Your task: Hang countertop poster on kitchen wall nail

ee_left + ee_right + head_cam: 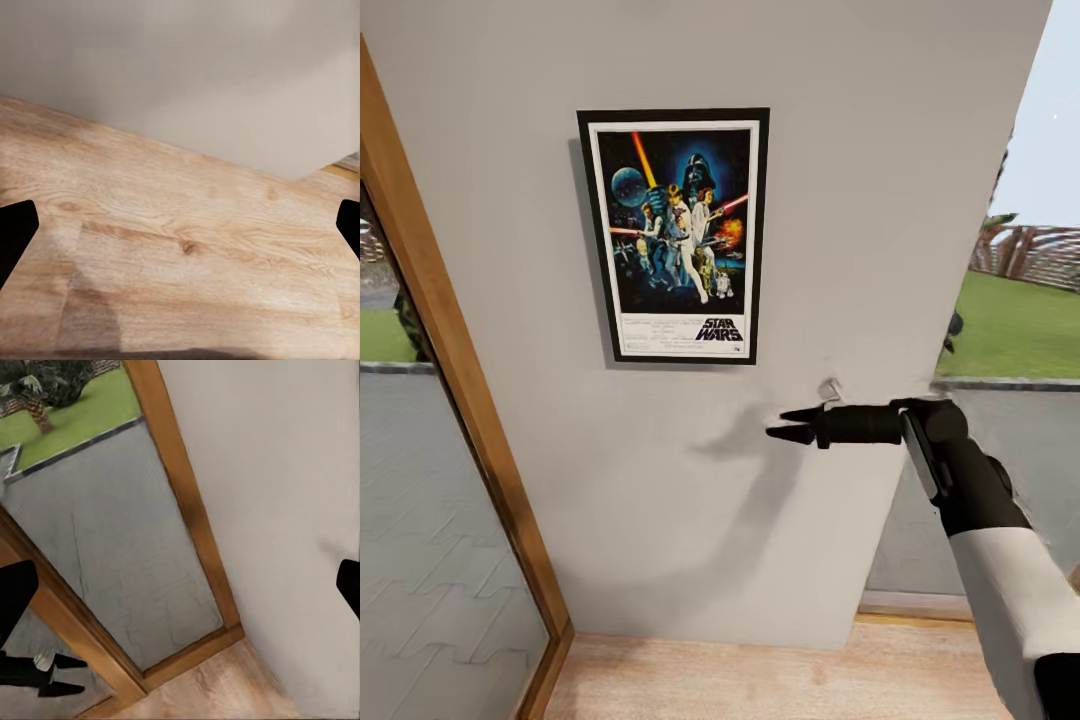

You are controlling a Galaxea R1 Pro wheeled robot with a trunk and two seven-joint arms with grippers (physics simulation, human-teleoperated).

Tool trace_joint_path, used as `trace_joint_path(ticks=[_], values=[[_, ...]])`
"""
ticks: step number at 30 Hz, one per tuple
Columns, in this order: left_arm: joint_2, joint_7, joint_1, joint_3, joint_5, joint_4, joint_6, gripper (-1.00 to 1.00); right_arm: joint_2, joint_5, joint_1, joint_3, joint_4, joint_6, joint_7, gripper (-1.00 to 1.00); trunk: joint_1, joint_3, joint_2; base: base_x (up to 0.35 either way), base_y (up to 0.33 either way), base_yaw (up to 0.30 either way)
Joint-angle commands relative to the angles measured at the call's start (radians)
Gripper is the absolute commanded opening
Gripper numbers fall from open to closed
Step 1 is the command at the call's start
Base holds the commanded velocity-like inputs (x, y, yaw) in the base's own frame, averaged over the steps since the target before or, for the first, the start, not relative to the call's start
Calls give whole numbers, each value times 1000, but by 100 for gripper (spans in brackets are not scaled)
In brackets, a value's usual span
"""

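With the poster (673, 236) hanging on the wall (880, 180) above and beyond its fingertips, the right gripper (788, 424) stands wide open and empty, so hanging looks complete and only withdrawal remains.

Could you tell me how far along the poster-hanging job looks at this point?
It looks essentially done: the poster sits upright and flat against the grey wall. The right pincer is below and to its right, holding nothing and apart from it. The nail itself is hidden, so I can't confirm the hook.
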Motion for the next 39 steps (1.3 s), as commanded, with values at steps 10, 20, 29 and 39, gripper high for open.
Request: trace_joint_path(ticks=[10,20,29,39], values=[[1,-3,-1,-4,4,1,-4,100,0,0,394,-122,-26,-203,5,100,1,-2,-2,0,0,0],[-3,-1,-1,-5,4,4,-2,100,-69,27,741,-349,594,-699,-25,100,1,-2,-2,0,0,0],[-124,594,-1,-6,-149,3,1,100,-23,33,746,-344,1059,-894,-805,100,1,-2,-2,0,0,0],[-147,681,-1,-6,-165,3,1,100,11,31,746,-347,1082,-894,-1027,100,1,-2,-2,0,0,0]])
